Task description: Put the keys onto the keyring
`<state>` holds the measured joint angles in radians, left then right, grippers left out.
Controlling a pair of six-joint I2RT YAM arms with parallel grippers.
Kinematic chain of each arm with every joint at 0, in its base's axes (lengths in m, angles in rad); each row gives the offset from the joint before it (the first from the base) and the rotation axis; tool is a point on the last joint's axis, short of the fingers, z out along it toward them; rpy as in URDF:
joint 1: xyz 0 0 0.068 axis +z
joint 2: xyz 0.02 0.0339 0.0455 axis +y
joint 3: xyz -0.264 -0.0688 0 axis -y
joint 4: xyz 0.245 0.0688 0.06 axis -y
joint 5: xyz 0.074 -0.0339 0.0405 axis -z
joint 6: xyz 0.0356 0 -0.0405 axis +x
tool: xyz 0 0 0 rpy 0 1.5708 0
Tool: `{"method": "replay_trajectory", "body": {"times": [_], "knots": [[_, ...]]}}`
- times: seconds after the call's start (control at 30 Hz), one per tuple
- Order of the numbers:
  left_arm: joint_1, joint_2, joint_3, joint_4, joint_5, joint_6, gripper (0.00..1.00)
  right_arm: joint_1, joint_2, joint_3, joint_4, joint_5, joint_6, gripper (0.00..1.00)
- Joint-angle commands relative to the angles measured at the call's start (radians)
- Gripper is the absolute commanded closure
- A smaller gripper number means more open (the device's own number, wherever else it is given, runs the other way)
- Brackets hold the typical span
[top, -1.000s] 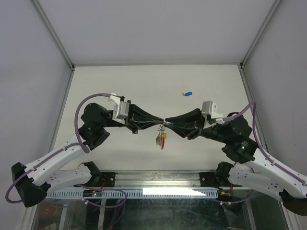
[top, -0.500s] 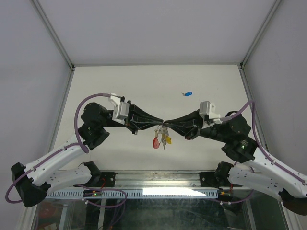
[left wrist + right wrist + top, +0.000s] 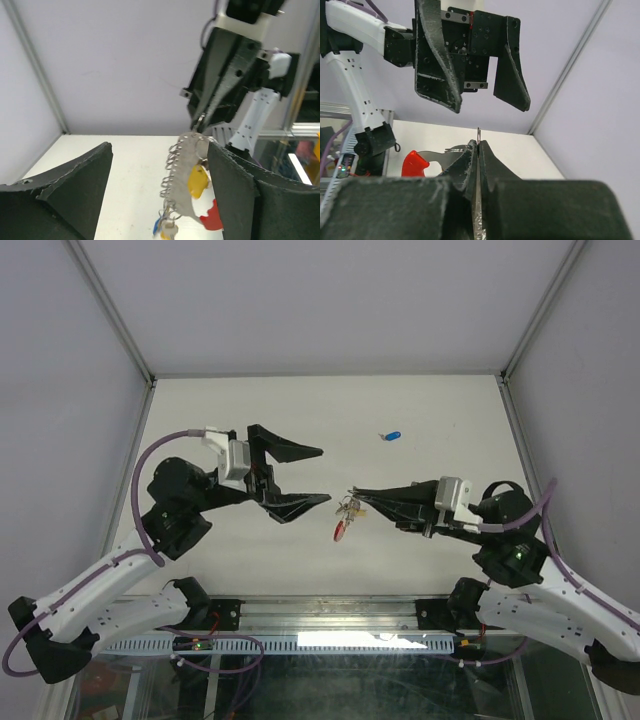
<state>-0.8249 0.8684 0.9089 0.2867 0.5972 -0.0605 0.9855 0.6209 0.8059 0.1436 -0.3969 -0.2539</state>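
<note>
Partly done: right hand (image 3: pixel 354 494) pinches thin silvery wire keyring (image 3: pixel 478 134), red and yellow plastic-headed keys (image 3: pixel 342 527) hanging; left hand (image 3: pixel 324 475) wide; blue-headed key (image 3: pixel 392 436) lies loose, far side.

the keyring (image 3: pixel 478 136) is thin shiny metal wire, the keys (image 3: pixel 197 181) have glossy red and yellow plastic heads, the left gripper (image 3: pixel 322 475) and right gripper (image 3: pixel 356 493) are matt, grainy black plastic, and the table (image 3: pixel 300 410) is smooth matt off-white.
</note>
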Motion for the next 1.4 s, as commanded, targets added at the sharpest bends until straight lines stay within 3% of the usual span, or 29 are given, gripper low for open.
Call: {"method": "replay_trajectory", "body": {"times": [0.0,0.2,0.5,0.6,0.77,1.1,1.37], "knots": [[-0.003,-0.002,0.065,-0.131,-0.224,-0.033,0.23,-0.001,-0.013,0.04,0.035,0.048,-0.116,1.0],[0.023,0.135,0.163,-0.301,-0.403,-0.081,0.25,-0.001,-0.022,0.153,-0.282,0.24,-0.029,1.0],[0.092,0.449,0.295,-0.345,-0.439,-0.21,0.26,-0.001,-0.095,0.203,-0.546,0.479,0.095,1.0],[0.097,0.595,0.379,-0.397,-0.456,-0.227,0.28,-0.001,-0.048,0.276,-0.676,0.6,0.18,1.0],[0.115,0.794,0.485,-0.445,-0.493,-0.281,0.27,-0.001,0.067,0.405,-0.868,0.668,0.253,1.0],[0.116,1.17,0.767,-0.527,-0.614,-0.399,0.33,-0.001,0.089,0.518,-1.101,0.804,0.378,1.0],[0.059,1.397,1.019,-0.615,-0.811,-0.45,0.33,0.0,-0.038,0.464,-1.08,0.851,0.434,1.0]]}}
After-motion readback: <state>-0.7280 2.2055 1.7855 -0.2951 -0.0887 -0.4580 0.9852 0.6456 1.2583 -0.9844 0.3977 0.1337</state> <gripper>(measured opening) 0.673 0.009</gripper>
